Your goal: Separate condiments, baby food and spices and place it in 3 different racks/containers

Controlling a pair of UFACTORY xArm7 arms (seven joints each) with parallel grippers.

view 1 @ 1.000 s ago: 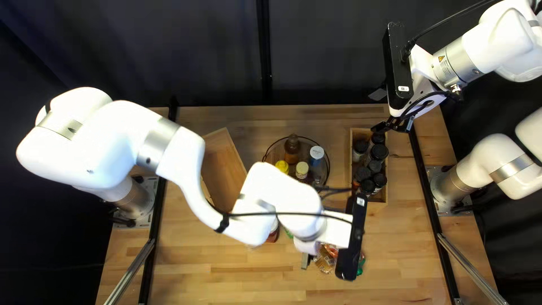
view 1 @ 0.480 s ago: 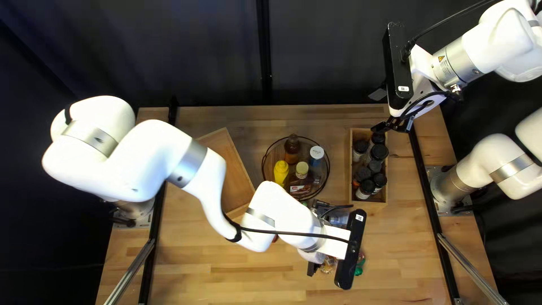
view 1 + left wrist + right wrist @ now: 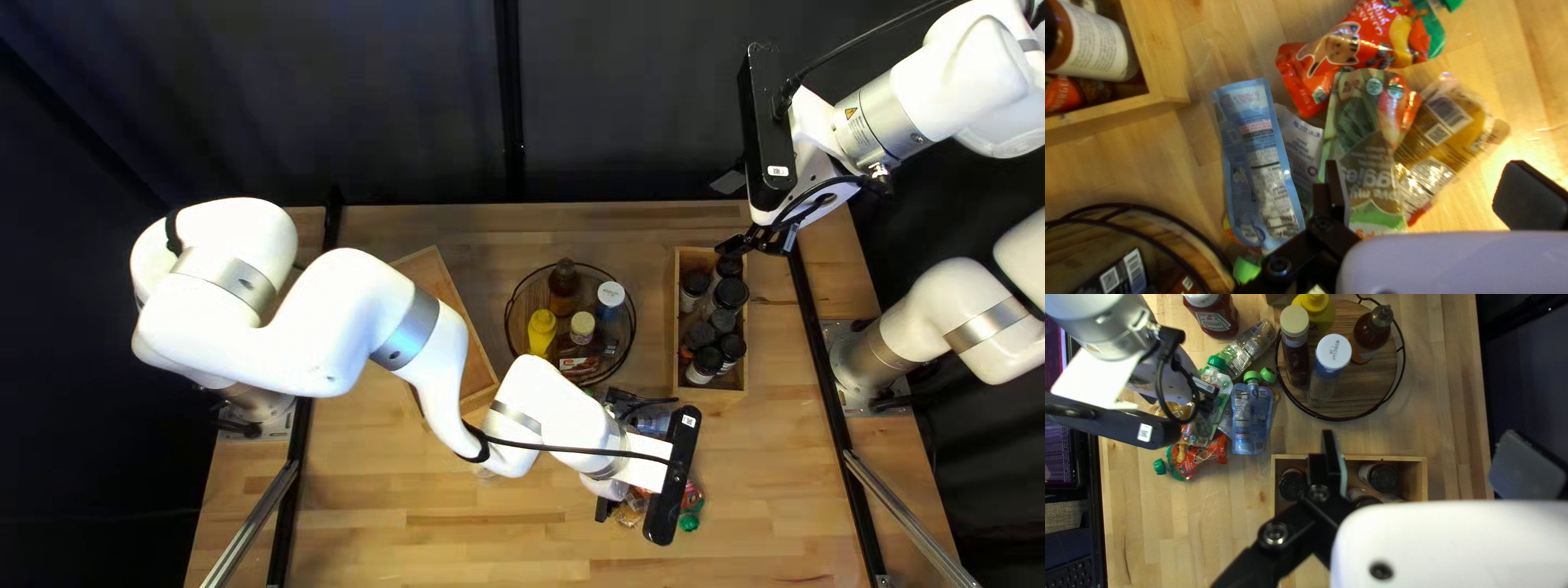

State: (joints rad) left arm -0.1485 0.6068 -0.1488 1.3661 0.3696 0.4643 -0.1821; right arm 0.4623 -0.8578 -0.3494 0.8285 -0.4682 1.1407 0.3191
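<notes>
The left gripper (image 3: 1425,177) had its fingers spread wide, with nothing held. It hung over the baby food pouches, the green pouch (image 3: 1366,147) reaching in under one finger and the other finger over bare wood.

That pouch's long axis ran out ahead of the gripper, roughly square to the line between the fingers, so closing would pinch it across its width. First, though, the hand seemed to need a small shift sideways, toward the blue pouch (image 3: 1257,158), to straddle it. The yellow pouch (image 3: 1456,122) lay more nearly ahead of the gap, but on a slant; taking that one would call for some wrist turn. The two overlapped or touched, so a careless grip might drag both. The red pouch (image 3: 1355,49) was farther ahead, against the green one's far end.

All this was the left arm's work, I judged, as its hand was much the nearer. The right gripper (image 3: 1429,463) was wide open too, holding nothing, up by the spice box (image 3: 1393,458) where dark-capped jars (image 3: 708,365) stood.

Beyond the pouches, the round rack (image 3: 1366,389) held condiments, while the ketchup (image 3: 1216,318) was outside it. The wooden tray (image 3: 438,281), partly behind the left arm, looked the likely home for the pouches; none had visibly gone in.
</notes>
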